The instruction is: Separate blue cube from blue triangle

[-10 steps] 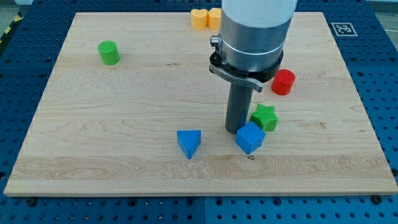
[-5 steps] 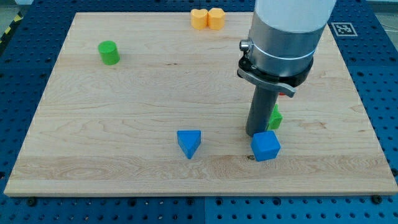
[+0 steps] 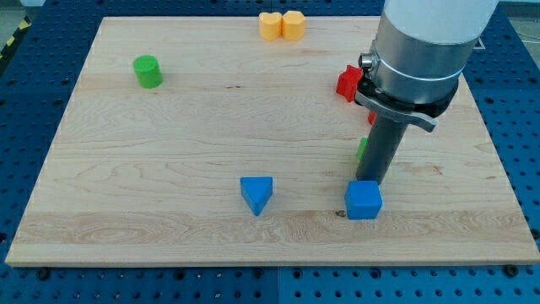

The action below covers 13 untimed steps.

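Note:
The blue cube (image 3: 364,200) lies near the view's bottom, right of centre. The blue triangle (image 3: 256,194) lies to its left, well apart from it. My tip (image 3: 375,181) stands just above the cube's upper right corner, touching or nearly touching it. The rod and the arm's grey body rise above it toward the view's top right.
A green block (image 3: 361,149) shows partly behind the rod's left side. A red block (image 3: 347,83) sits left of the arm's body. Two yellow blocks (image 3: 281,24) lie at the top edge. A green cylinder (image 3: 148,71) lies at upper left.
My tip has moved to the view's right, pushing the blue cube right and slightly down, away from the blue triangle. The arm now covers most of the green block and the red cylinder.

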Each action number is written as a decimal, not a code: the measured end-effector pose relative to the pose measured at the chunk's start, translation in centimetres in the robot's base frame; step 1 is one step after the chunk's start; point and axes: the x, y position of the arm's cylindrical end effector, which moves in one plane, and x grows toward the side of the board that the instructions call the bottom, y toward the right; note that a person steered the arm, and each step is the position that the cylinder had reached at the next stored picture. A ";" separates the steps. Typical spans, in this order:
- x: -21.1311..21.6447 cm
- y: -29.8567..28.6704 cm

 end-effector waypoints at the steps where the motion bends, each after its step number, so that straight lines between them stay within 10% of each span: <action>1: -1.0 0.0; 13: -1.8 -1.3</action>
